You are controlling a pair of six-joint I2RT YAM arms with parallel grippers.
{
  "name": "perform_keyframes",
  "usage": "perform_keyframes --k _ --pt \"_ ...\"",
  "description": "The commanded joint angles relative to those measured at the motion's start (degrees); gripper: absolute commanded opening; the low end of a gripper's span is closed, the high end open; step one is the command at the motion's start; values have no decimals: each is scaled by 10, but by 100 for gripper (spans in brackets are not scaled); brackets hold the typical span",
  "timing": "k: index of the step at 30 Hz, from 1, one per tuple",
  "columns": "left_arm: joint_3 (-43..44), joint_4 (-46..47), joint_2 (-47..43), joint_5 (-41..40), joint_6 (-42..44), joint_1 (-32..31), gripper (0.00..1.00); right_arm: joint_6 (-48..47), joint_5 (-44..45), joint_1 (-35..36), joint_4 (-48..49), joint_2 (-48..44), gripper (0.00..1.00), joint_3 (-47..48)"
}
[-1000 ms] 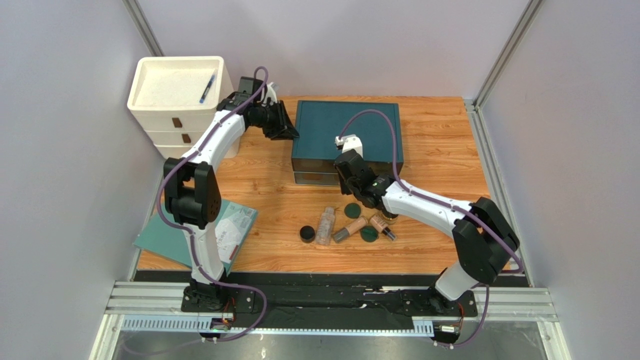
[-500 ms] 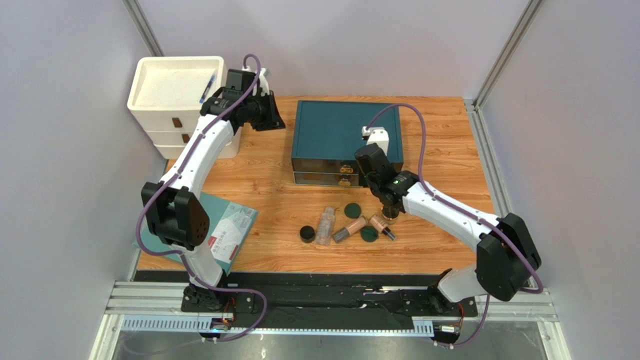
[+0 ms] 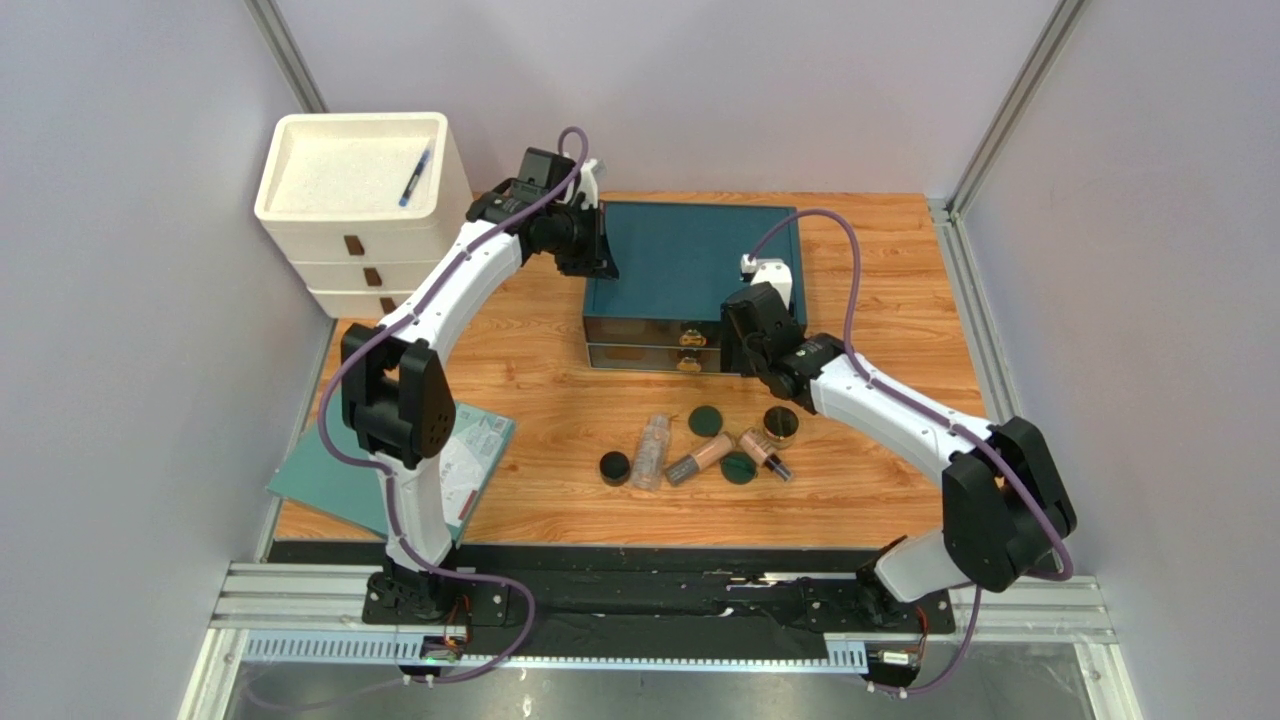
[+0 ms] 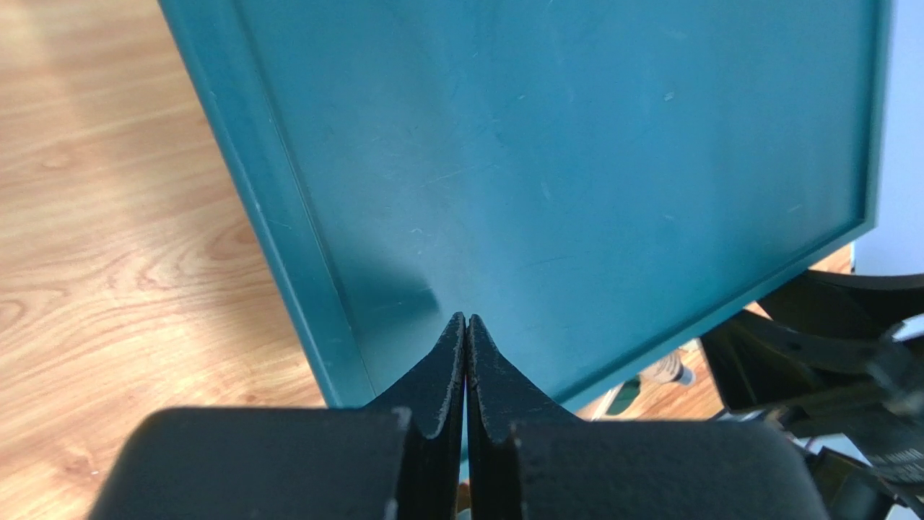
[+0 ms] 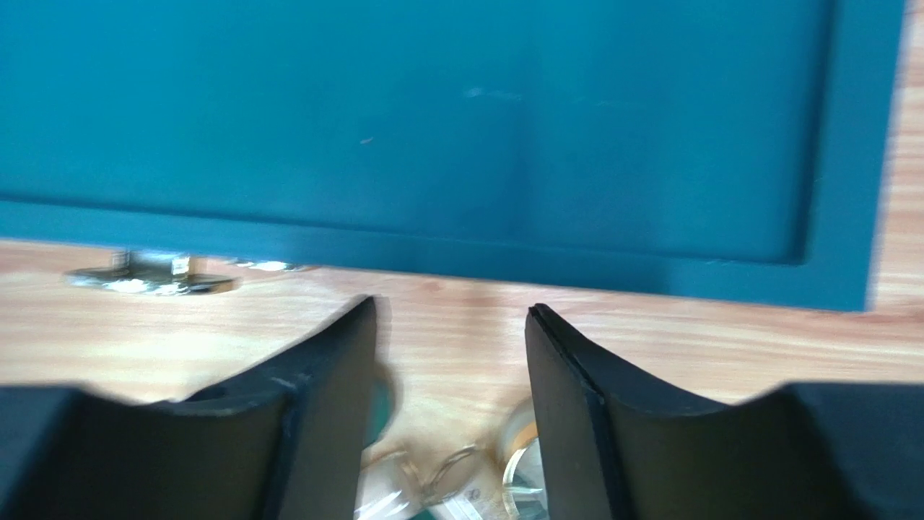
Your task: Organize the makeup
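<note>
The makeup lies on the wooden table in front of a teal drawer box [image 3: 691,255]: a black round jar [image 3: 615,468], a clear bottle [image 3: 651,450], two tan tubes [image 3: 699,458] [image 3: 766,453], two green discs [image 3: 705,420] [image 3: 736,468] and a gold-rimmed compact [image 3: 780,422]. My left gripper [image 3: 598,255] [image 4: 466,320] is shut and empty above the box's front left corner. My right gripper [image 3: 751,357] [image 5: 450,309] hangs open and empty at the box's front right, above bare wood. The bottle [image 5: 434,477] and compact [image 5: 521,460] show blurred below it.
A white drawer unit [image 3: 353,225] stands at the back left with a blue pen [image 3: 415,176] in its top tray. A teal booklet [image 3: 394,465] lies at the left front edge. The box has gold drawer handles [image 3: 691,360] [image 5: 152,276].
My left arm moved a little right over the teal box and its jaws shut. My right gripper opened and moved right along the box, uncovering the compact.
</note>
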Motion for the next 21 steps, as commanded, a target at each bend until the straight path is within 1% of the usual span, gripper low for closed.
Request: perform_keyframes --k 1,3,5,7,8,9,10,15,16,18,19,21 --pt "36 -19 20 11 6 3 0 16 -54 2 33 -55 59 -7" --pt "44 -31 36 5 9 3 0 25 -46 2 34 -68 60 -25" --pt "53 -42 43 0 9 3 0 37 -24 -1 31 -66 58 -32" --pt "60 -53 54 -3 8 3 0 40 -23 -9 26 -49 48 -32" --pt "62 -55 57 -3 7 3 0 44 -23 -18 23 -41 28 -31" --pt "64 -58 62 -3 7 3 0 46 -21 -22 19 -30 11 -20" --pt "65 -62 64 -5 7 3 0 47 -20 -34 16 -9 0 -13" --pt "60 -73 65 -11 7 3 0 41 -7 -65 -13 73 0 67" --pt "54 -74 64 -11 7 3 0 38 3 -68 -17 88 0 100" --pt "50 -73 60 -14 8 3 0 20 6 -73 -26 129 0 133" --pt "43 -75 58 -14 8 3 0 14 6 -79 -30 141 0 168" --pt "37 -75 52 -18 8 3 0 6 8 -81 -37 174 0 199"
